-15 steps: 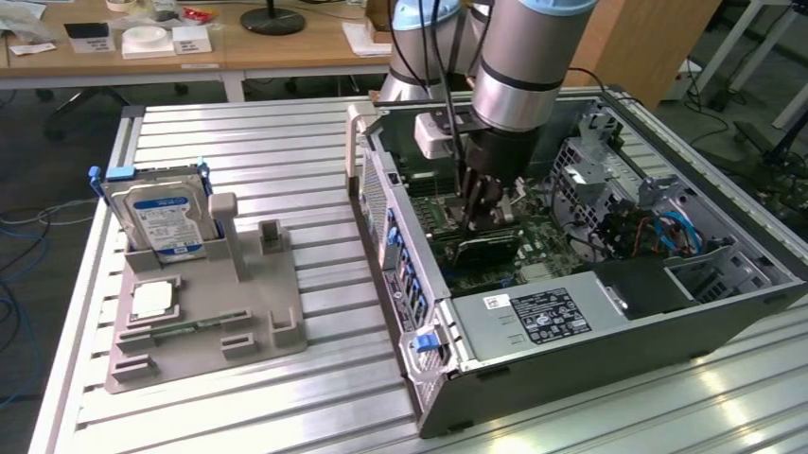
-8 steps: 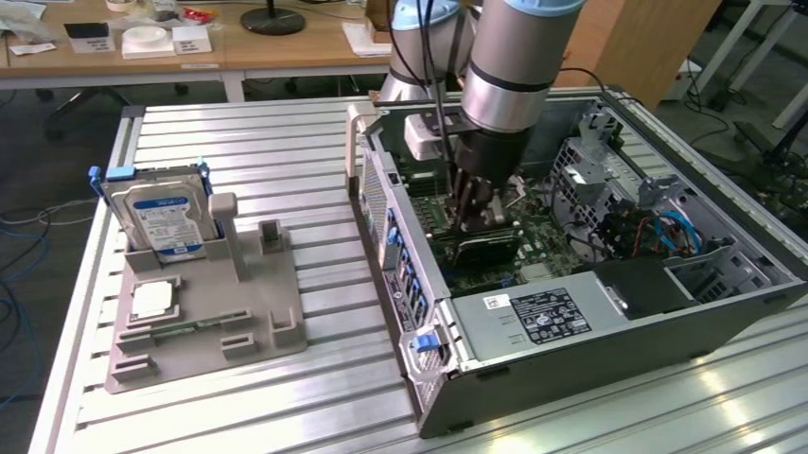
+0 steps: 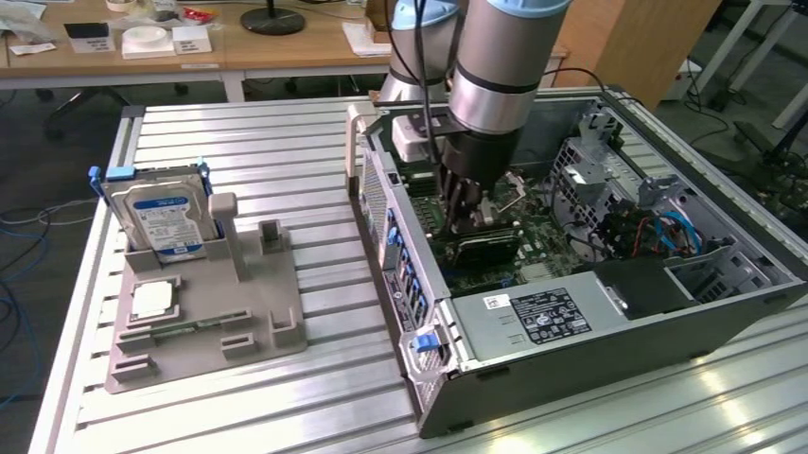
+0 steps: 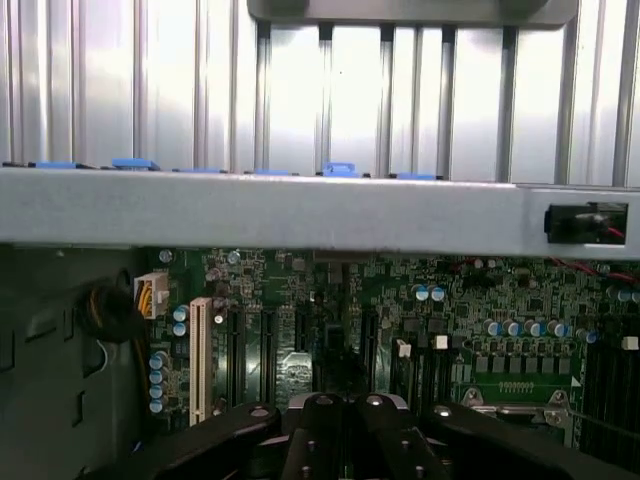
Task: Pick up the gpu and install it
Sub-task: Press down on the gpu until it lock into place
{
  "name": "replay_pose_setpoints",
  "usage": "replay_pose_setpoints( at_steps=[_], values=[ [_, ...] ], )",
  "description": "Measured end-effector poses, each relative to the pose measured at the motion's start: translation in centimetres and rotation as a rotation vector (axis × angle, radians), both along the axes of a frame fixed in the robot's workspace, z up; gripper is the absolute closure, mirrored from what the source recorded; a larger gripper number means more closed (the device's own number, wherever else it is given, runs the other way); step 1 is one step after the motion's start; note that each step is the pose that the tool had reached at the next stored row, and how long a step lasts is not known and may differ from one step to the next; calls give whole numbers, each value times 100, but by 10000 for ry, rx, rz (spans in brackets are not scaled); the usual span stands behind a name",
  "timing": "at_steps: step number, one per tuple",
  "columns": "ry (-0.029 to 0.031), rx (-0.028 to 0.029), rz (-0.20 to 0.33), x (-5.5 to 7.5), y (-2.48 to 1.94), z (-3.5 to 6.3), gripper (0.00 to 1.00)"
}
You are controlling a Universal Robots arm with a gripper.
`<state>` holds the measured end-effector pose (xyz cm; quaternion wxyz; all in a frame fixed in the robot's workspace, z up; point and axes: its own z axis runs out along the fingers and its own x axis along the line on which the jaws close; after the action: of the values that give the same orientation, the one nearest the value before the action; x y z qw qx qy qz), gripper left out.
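Case point(image 3: 417, 312) top open — drive cage point(image 3: 606, 180) crowds motherboard point(image 3: 536, 241).

— What carries everything?
— A ribbed aluminium desk point(image 3: 253, 151), catching pale glare at the exterior view's right.
— And behind it?
— A wooden table point(image 3: 189, 52) with small boxes and a black round lamp base point(image 3: 272, 19); a wooden cabinet point(image 3: 638, 38) beside it.
— The floor?
— Dark grey floor point(image 3: 51, 161), with blue cables point(image 3: 19, 284) trailing over it.
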<state>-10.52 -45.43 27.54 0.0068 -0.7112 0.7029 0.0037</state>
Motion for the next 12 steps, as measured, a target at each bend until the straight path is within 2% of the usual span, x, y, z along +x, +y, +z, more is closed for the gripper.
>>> replay_pose_setpoints(
  at_steps=[7,12],
  values=[
    [-1,1,1,-15,0,-14,89],
    [4,0,2,-20,0,-60,89]
  ],
)
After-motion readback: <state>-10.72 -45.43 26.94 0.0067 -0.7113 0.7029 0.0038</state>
